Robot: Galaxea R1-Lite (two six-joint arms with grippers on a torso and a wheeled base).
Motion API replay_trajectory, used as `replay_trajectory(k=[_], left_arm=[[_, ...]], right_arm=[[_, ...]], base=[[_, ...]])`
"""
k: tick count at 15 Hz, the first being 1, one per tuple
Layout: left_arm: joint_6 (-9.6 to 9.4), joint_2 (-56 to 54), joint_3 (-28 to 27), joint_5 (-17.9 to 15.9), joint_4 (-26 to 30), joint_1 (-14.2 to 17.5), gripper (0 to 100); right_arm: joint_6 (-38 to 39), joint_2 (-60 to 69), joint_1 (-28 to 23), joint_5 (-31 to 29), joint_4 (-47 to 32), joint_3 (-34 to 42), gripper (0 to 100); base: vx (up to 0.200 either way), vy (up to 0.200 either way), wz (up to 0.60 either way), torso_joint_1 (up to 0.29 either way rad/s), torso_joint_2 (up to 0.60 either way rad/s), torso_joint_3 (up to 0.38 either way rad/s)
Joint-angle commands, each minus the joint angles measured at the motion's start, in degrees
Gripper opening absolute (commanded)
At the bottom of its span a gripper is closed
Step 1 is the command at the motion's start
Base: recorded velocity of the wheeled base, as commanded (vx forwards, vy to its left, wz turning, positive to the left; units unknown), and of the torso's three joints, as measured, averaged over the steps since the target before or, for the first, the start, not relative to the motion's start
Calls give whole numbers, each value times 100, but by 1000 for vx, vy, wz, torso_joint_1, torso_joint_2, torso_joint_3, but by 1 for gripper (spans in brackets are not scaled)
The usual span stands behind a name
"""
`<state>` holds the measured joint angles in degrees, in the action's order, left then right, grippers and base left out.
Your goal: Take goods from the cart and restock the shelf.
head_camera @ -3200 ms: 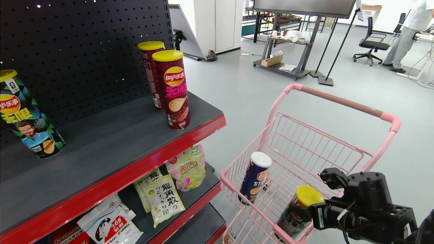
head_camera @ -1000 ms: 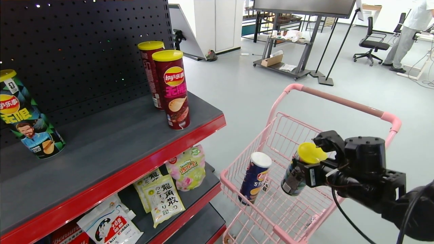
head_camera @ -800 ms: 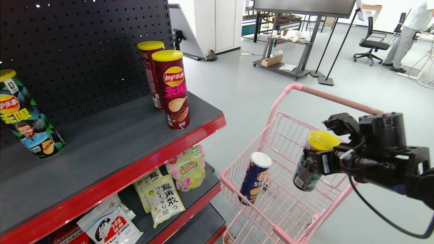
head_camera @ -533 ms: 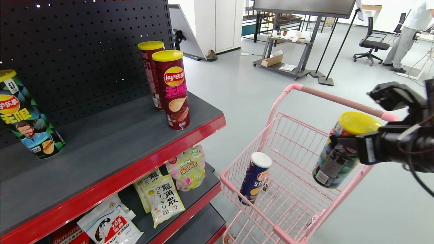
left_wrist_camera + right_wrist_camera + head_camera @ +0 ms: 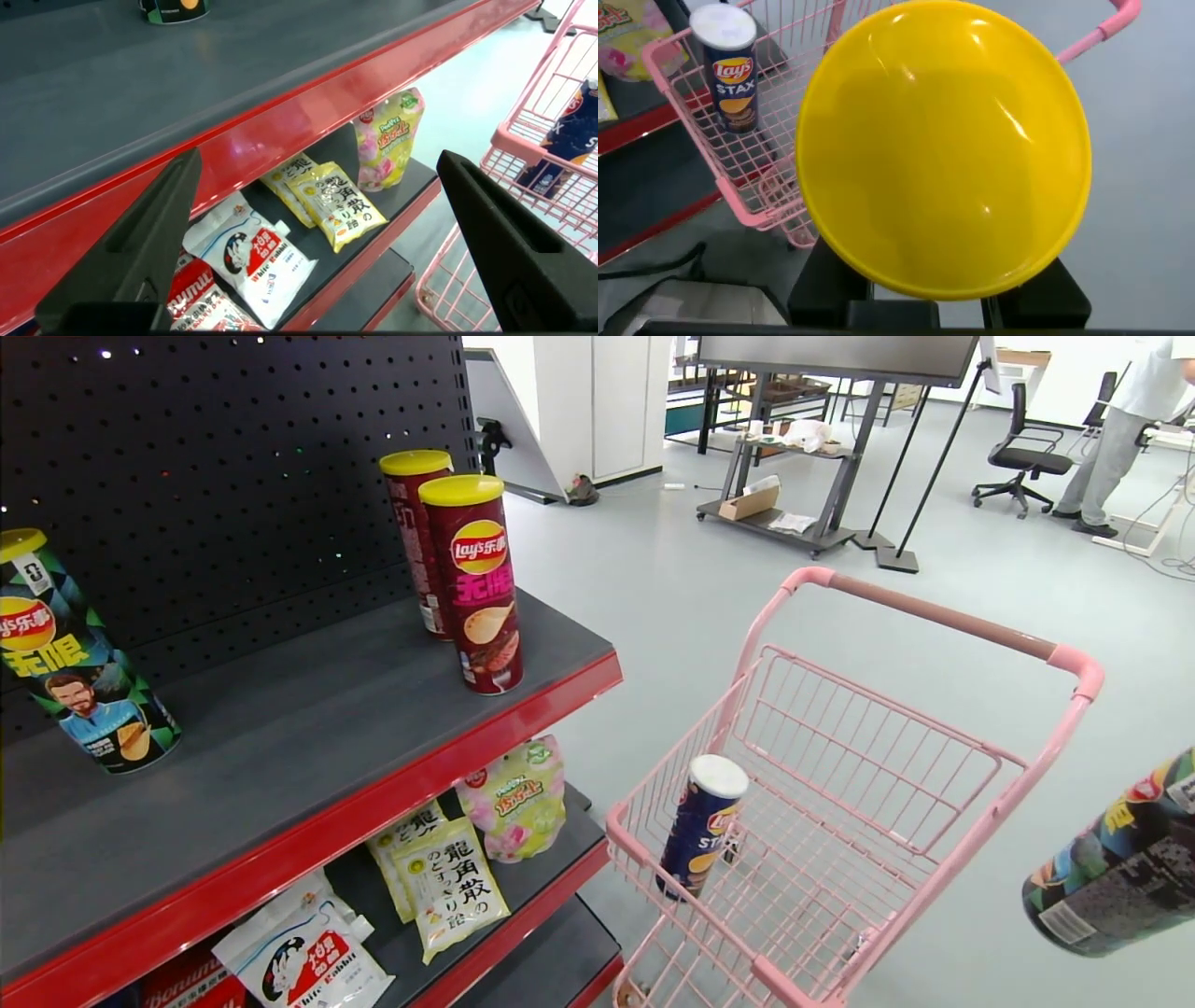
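Right gripper (image 5: 938, 310) clamps 1 yellow-lidded can (image 5: 1120, 859), axis tilted, right of the cart (image 5: 934, 609); I note the shelf (image 5: 308, 728) lies well left.

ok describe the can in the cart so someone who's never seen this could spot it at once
Start at the pink wire cart on the grey floor, just right of the red-edged shelf. One tall tube can stands inside the basket, by the side nearest the shelf. It is dark blue with a white lid, whereas the red cans on the shelf have yellow lids.
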<state>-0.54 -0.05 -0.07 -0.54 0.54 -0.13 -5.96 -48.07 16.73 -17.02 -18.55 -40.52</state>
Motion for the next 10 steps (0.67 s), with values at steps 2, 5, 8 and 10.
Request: replay_trajectory(k=[2, 5, 8, 10], left_arm=[[18, 5, 7, 1, -1, 5, 100], [18, 5, 7, 10, -1, -4, 100], [18, 5, 7, 1, -1, 5, 100], [18, 5, 7, 1, -1, 5, 100]], right_arm=[[-72, 465, -187, 41, 18, 71, 0], [-81, 544, -187, 32, 10, 62, 0], [-169, 535, -187, 32, 27, 62, 0], [-195, 526, -187, 41, 27, 62, 0]], base=[[0, 0, 0, 0, 0, 0], [0, 0, 0, 96, -241, -143], [0, 0, 0, 159, -408, -237], [0, 0, 0, 164, -393, -234]])
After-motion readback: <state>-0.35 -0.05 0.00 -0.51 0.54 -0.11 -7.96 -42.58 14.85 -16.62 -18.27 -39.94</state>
